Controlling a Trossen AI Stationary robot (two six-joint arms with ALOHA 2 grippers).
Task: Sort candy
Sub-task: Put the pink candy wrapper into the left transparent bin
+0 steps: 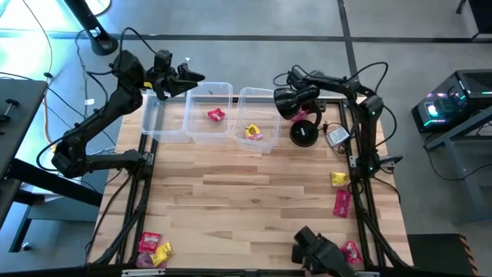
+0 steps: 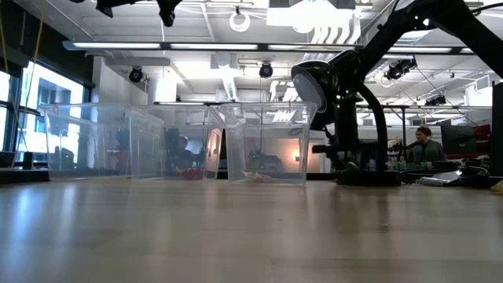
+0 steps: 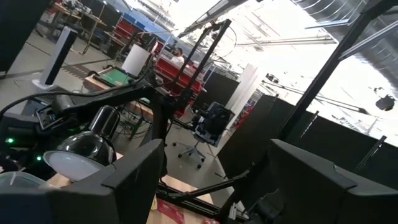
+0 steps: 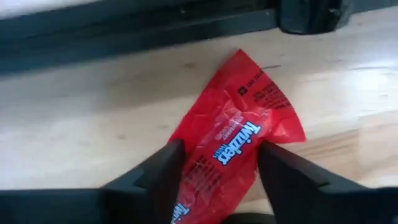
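Note:
A red Twizzlers candy packet (image 4: 239, 140) lies flat on the wooden table near its far edge, right of the tubs. My right gripper (image 4: 217, 183) points down over it, open, with one finger on each side of the packet's lower half. My left gripper (image 3: 217, 186) hangs high over the far left tub (image 1: 164, 117), open and holding nothing. A pink-red candy (image 1: 217, 115) lies in the middle tub (image 1: 209, 127) and a yellow candy (image 1: 253, 131) in the right tub (image 1: 257, 142). My right gripper comes from above, its fingers (image 4: 163, 177) standing across the red packet's narrower end (image 4: 211, 171), which lies flat on the table. The finger edges meet the wrapper's outline, but I cannot tell whether they touch it.
A black desk lamp (image 1: 296, 102) with a round base (image 1: 304, 134) stands at the far right beside the tubs. A yellow candy (image 1: 339, 178) and a red candy (image 1: 342, 202) lie at the right edge. More candies (image 1: 152, 250) sit at the near left corner.

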